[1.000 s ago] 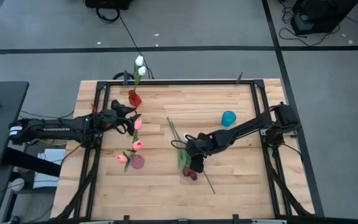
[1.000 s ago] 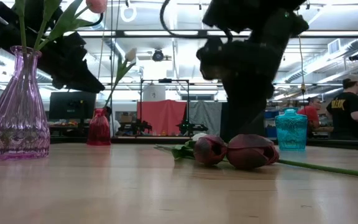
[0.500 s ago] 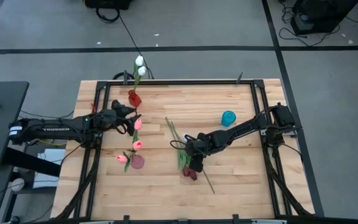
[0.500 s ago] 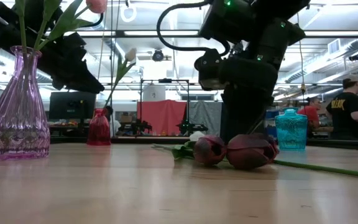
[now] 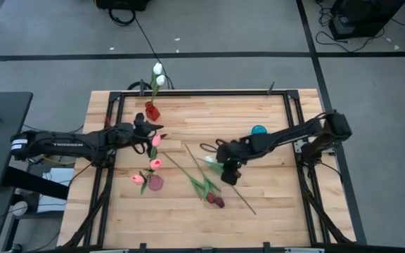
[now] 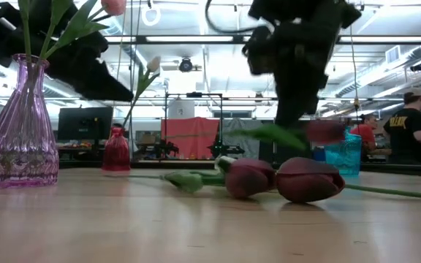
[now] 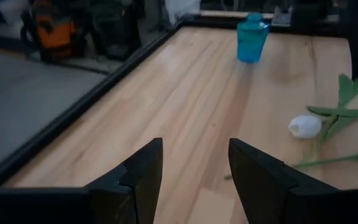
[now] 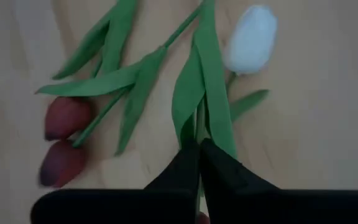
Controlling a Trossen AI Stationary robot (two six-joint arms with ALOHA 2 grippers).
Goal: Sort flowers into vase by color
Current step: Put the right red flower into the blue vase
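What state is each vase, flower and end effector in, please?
Pink vase: upright, holding pink tulips.
Red vase: upright, holding white tulips.
Blue vase: upright, empty.
Maroon tulips: two lying flat, one held up by the right end effector.
White tulip: lying flat.
Left end effector: open.
Right end effector: shut on tulip stem.

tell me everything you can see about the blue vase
The blue vase is small, translucent turquoise, glass or plastic by its look, with a narrow neck over a wider faceted body. It stands upright and holds no flowers, on the table's far right part beside the right arm's forearm. The left wrist view shows nothing touching it except the wooden table.

Bright overhead lighting; low view's arm motion-blurred, wrist views soft.
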